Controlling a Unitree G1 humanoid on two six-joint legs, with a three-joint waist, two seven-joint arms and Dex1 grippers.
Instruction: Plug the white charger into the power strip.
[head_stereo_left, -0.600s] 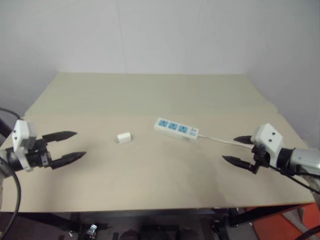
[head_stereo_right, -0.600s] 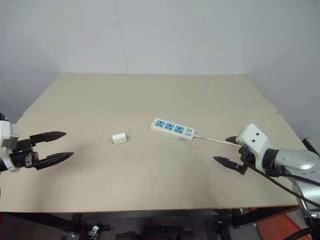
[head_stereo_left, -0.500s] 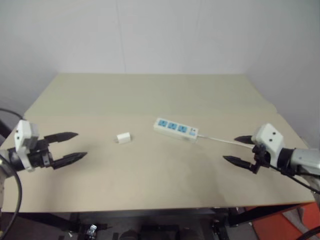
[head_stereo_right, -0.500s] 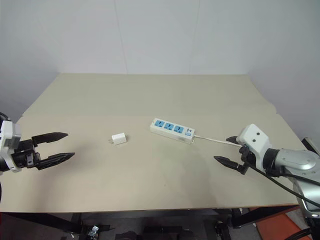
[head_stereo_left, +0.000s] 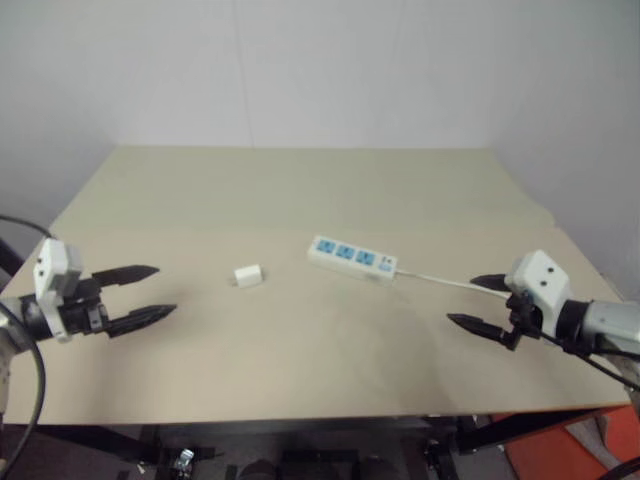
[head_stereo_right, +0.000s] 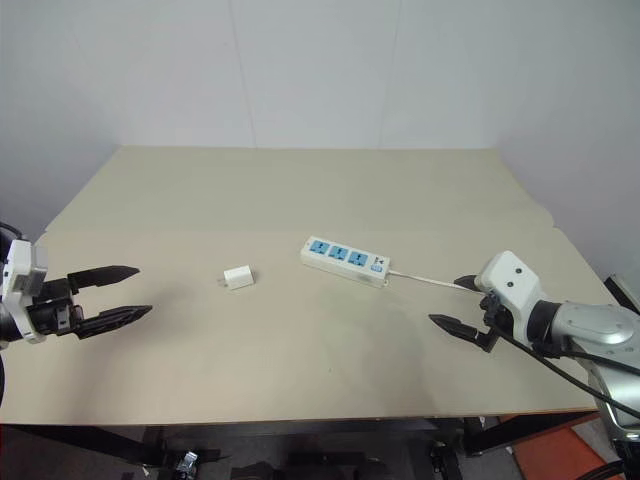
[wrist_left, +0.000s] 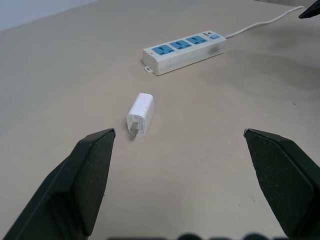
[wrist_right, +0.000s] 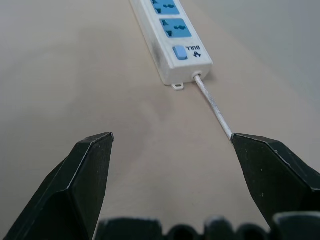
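Your left gripper (head_stereo_left: 136, 296) hovers over the table's (head_stereo_left: 300, 190) near left edge, fingers spread wide and empty, aimed toward the white charger (head_stereo_left: 248, 275). That charger lies on its side left of centre, well apart from both grippers. Just right of it sits the power strip (head_stereo_left: 352, 257), its cord (head_stereo_left: 440, 280) trailing right. Your right gripper (head_stereo_left: 478, 302) is at the near right, fingers wide apart, holding nothing, with the cord running beneath the far one.
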